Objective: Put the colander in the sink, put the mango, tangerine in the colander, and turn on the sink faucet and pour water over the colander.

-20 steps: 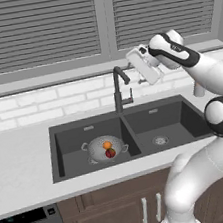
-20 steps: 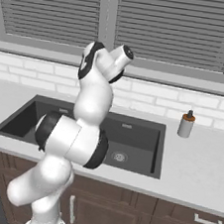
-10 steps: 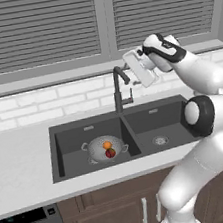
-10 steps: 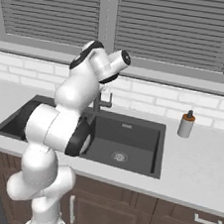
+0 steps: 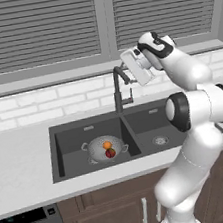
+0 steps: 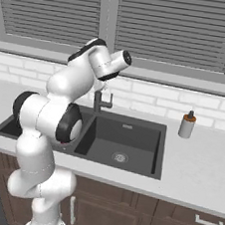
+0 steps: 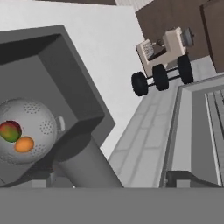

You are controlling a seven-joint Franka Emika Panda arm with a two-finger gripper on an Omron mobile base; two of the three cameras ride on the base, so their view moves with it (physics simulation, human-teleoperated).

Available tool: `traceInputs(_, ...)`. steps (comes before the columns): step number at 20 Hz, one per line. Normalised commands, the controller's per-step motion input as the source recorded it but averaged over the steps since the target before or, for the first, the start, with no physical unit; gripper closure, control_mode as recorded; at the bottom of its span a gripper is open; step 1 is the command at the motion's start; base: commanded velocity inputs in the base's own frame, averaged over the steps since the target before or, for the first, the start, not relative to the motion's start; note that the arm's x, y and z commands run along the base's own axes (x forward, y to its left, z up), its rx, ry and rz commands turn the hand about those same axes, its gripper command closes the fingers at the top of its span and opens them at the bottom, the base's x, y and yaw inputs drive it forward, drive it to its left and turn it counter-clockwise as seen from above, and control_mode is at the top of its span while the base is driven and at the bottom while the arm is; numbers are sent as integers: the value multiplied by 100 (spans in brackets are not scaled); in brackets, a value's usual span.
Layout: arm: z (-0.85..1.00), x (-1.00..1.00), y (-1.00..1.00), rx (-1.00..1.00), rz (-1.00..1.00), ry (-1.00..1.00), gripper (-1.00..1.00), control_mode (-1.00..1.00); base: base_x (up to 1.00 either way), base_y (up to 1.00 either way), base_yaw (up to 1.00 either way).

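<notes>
Claw (image 5: 128,66) spread, empty, just beside sink faucet (image 5: 118,90) top; colander (image 5: 103,149) low in left basin, well apart.

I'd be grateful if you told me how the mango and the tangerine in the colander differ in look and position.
The mango is dark red with a greenish-yellow patch, while the tangerine is plain orange. The mango looks slightly bigger than the tangerine. In the left base view the tangerine lies farther back, toward the faucet, and the mango nearer the front. Both are small, roundish, and rest side by side inside the colander in the sink.
</notes>
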Motion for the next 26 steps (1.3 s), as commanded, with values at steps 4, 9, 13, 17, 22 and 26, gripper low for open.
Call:
traceInputs(4, -3, 8, 13, 0, 0, -9, -100, -100, 0, 0, 0)
traceInputs(9, -10, 1, 24, 0, 0, -12, -100, -100, 0, 0, 0)
traceInputs(13, -15, 0, 32, 0, 0, -10, -100, -100, 0, 0, 0)
traceInputs(17, -17, 0, 46, -6, 0, -8, -100, -100, 0, 0, 0)
traceInputs(22, -8, 7, 45, -8, 0, -4, -100, -100, 0, 0, 0)
traceInputs(26, -4, 22, 42, -9, 0, -1, -100, -100, 0, 0, 0)
